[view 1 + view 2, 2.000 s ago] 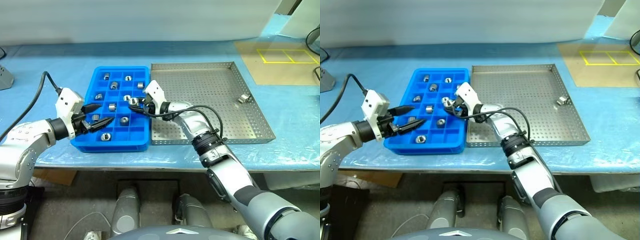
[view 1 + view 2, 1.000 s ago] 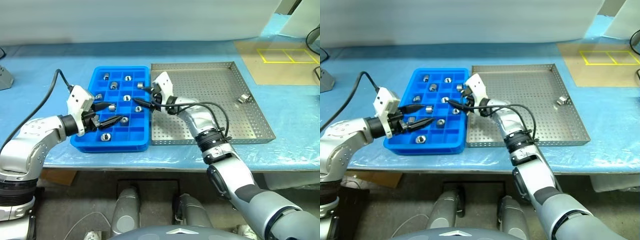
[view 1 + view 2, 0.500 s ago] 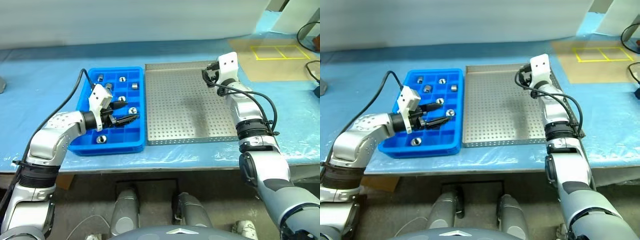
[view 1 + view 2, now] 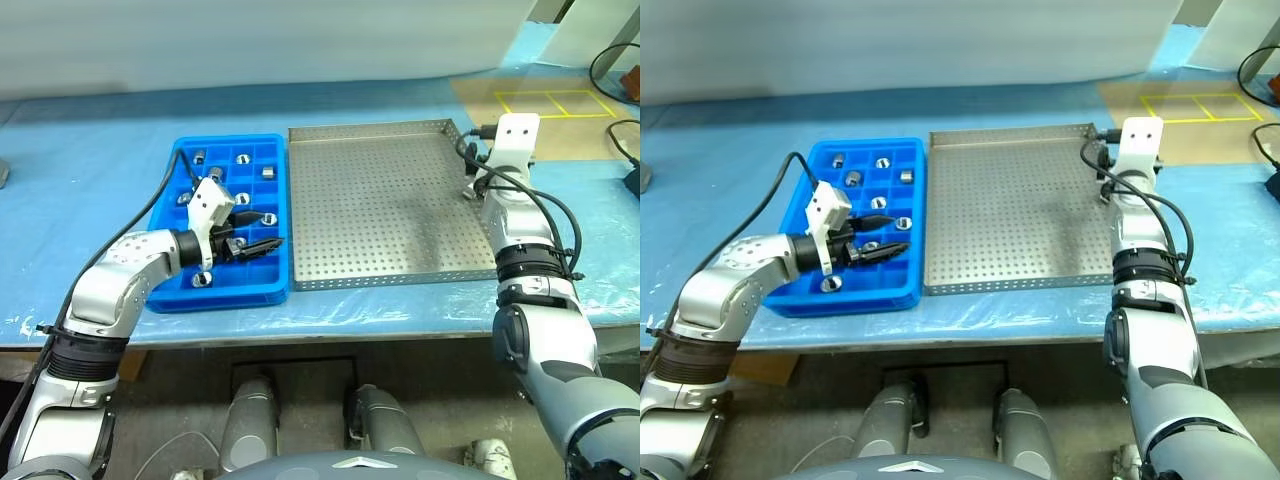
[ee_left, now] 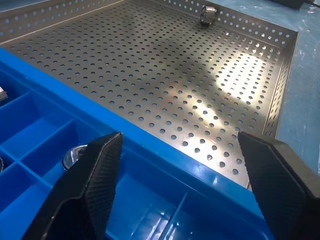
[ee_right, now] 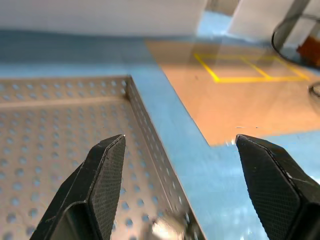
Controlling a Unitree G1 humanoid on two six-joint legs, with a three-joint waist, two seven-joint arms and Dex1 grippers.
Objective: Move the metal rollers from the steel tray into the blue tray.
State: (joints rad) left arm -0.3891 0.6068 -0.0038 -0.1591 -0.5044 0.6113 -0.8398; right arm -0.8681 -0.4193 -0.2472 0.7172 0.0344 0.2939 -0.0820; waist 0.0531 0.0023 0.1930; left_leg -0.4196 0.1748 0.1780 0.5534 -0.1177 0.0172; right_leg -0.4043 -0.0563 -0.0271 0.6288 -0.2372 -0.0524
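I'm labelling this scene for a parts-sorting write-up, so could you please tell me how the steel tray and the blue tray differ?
The steel tray is shiny grey metal with one open, perforated floor; the blue tray is bright blue plastic split into small square compartments. The steel tray is wider and squarer, the blue tray narrower. The steel tray holds one of the metal rollers near its rim, while the blue tray holds several. Both lie flat, side by side on the table.

Silver-grey arms with black wrist rings, white camera blocks, looping black cables, textured black fingers (image 5: 102, 175).
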